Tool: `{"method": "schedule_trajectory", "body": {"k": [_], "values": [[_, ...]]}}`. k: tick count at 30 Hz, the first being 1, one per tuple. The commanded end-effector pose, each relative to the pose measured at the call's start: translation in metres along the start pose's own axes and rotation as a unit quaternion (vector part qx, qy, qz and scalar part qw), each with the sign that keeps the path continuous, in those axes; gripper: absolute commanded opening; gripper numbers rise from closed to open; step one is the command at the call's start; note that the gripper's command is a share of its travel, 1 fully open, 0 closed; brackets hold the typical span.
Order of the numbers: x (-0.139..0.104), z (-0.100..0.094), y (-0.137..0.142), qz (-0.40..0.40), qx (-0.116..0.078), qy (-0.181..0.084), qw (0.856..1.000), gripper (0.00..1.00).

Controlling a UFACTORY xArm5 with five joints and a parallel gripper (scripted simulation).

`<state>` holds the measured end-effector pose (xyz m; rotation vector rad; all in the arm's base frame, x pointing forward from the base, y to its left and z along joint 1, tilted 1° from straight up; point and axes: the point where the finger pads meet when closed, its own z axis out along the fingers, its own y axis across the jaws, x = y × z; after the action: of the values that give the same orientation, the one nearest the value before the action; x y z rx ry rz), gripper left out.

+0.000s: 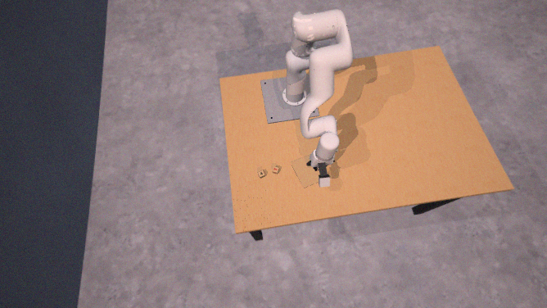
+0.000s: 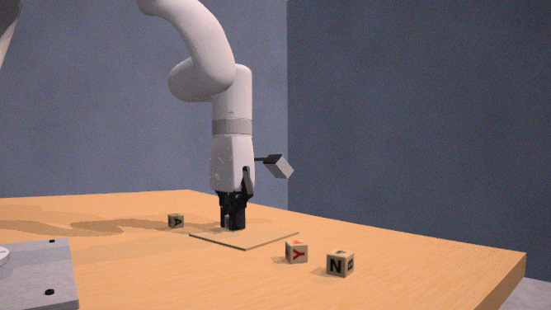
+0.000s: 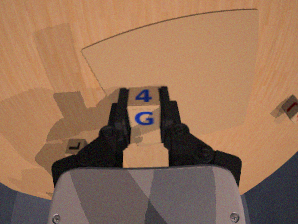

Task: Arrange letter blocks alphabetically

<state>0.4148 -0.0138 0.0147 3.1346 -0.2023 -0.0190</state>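
Observation:
My gripper [image 2: 233, 227] [image 3: 144, 99] is shut on the block with a blue G [image 3: 144, 118] on top. Its G reads upright in the wrist view, below a blue 4 on the side. The fingers are low over the left part of the mat [image 1: 304, 178] [image 2: 247, 243] [image 3: 200, 60]; whether the block touches it is unclear. A block with a dark L-like mark on top [image 3: 75, 146] stands off the mat, left of the gripper; the exterior view shows an A on its side [image 2: 176, 221]. A red-marked block [image 1: 276, 169] [image 2: 296, 251] [image 3: 291, 107] and a dark-marked block [image 1: 261, 174] [image 2: 340, 264] stand off the mat on the other side.
The robot's grey base plate [image 1: 272, 110] [image 2: 37, 276] is behind the mat. The wooden table top [image 1: 409, 135] [image 2: 165, 280] extends around the mat. The wrist camera [image 1: 324, 181] [image 2: 278, 166] sticks out from the arm, and its housing hides some of the mat in the top view.

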Motion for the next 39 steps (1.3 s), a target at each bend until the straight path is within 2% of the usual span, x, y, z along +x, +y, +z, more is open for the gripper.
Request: {"method": "schedule_trajectory", "body": {"k": [1,9,10,12,13,18,19,23,24,39], "values": [[0.0013,-0.0011,-0.0001,0.000,0.000,0.002,1.000,0.21],[0.0013,-0.0011,-0.0001,0.000,0.000,0.002,1.000,0.21],[0.0013,-0.0011,-0.0001,0.000,0.000,0.002,1.000,0.26],[0.0013,-0.0011,-0.0001,0.000,0.000,0.002,1.000,0.26],[0.0013,-0.0011,-0.0001,0.000,0.000,0.002,1.000,0.30],[0.0013,-0.0011,-0.0001,0.000,0.000,0.002,1.000,0.34],[0.0013,-0.0011,-0.0001,0.000,0.000,0.002,1.000,0.38],[0.0013,-0.0011,-0.0001,0.000,0.000,0.002,1.000,0.38],[0.0013,-0.0011,-0.0001,0.000,0.000,0.002,1.000,0.42],[0.0013,-0.0044,0.0000,0.000,0.000,0.002,1.000,0.42]]}}
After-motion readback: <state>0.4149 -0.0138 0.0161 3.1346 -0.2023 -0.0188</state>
